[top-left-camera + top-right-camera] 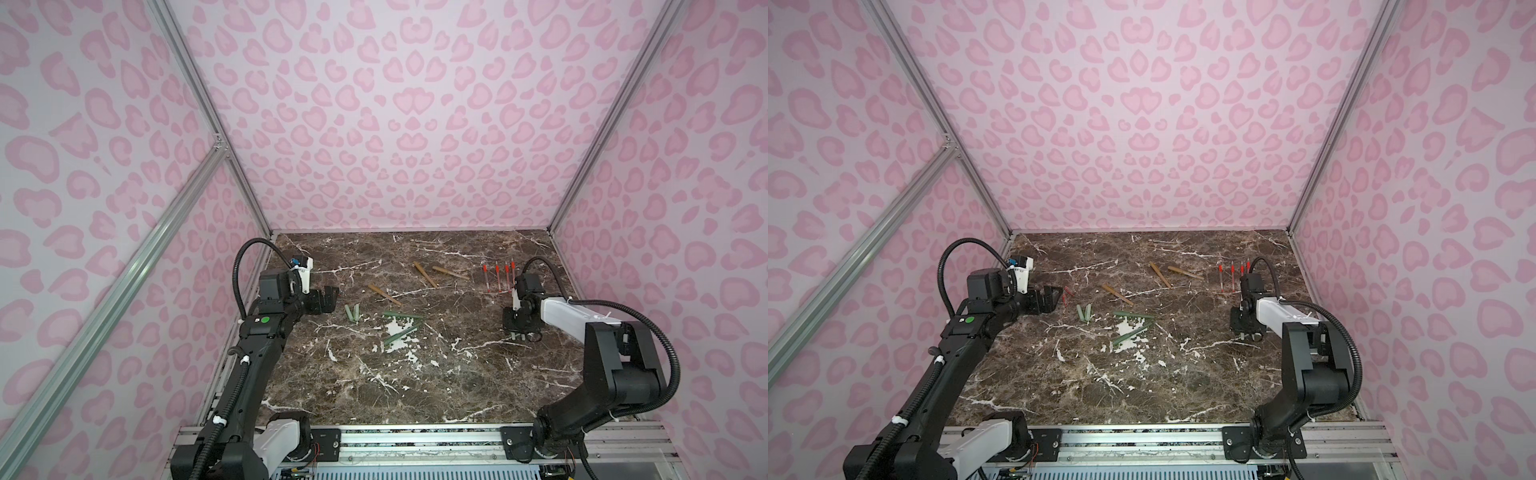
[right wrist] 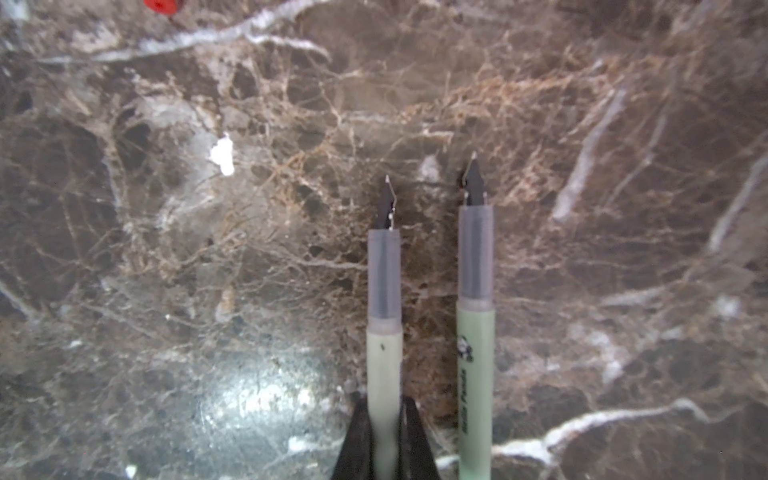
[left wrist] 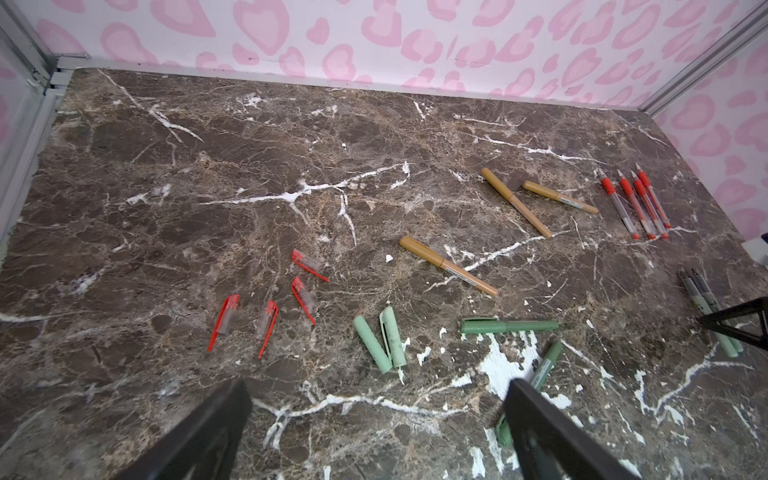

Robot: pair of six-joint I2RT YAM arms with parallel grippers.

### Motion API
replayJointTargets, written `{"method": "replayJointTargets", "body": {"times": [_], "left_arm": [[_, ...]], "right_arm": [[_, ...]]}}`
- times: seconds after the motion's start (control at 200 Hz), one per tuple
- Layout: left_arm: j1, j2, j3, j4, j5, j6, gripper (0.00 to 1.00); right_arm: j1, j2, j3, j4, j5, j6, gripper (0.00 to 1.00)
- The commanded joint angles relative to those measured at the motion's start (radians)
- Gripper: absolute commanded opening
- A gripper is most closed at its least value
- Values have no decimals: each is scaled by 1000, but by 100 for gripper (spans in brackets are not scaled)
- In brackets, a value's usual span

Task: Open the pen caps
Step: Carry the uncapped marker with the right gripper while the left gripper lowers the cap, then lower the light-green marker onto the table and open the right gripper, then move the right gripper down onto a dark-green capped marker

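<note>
Marble table (image 3: pixel 249 145), four red caps (image 3: pixel 303 297), two green caps (image 3: pixel 394 340)

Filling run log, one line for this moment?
left tool: open, empty | right tool: shut on uncapped green pen | capped: green pens, tan pens

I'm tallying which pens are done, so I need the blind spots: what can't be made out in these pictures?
- Red caps: in a top view the left gripper hides them.
- Capped green pen: in the left wrist view that gripper covers one end.
- Uncapped green pen: the right wrist view's edge cuts off its rear, and the right gripper is shut on it.
- Print on the tan pens: too small in every view.
</note>
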Motion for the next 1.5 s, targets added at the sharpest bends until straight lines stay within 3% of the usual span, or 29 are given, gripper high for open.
{"method": "replayJointTargets", "body": {"times": [0.0, 0.37, 0.705, 1.0, 1.135, 1.495], "left_arm": [[3, -3, -4, 23, 14, 1, 99], [14, 0, 14, 8, 20, -17, 99], [18, -6, 7, 21, 28, -19, 99], [23, -11, 1, 29, 24, -15, 98], [25, -10, 9, 14, 24, -14, 98], [28, -18, 13, 13, 27, -11, 98]], "right_arm": [[-3, 18, 1, 3, 9, -10, 8], [-3, 4, 2, -10, -14, -3, 23], [25, -146, 59, -97, -16, -1, 31], [223, -167, 175, -120, -99, -31, 42], [328, -92, 261, -121, -101, -35, 48], [556, 190, 516, -150, -136, -115, 48]]}}
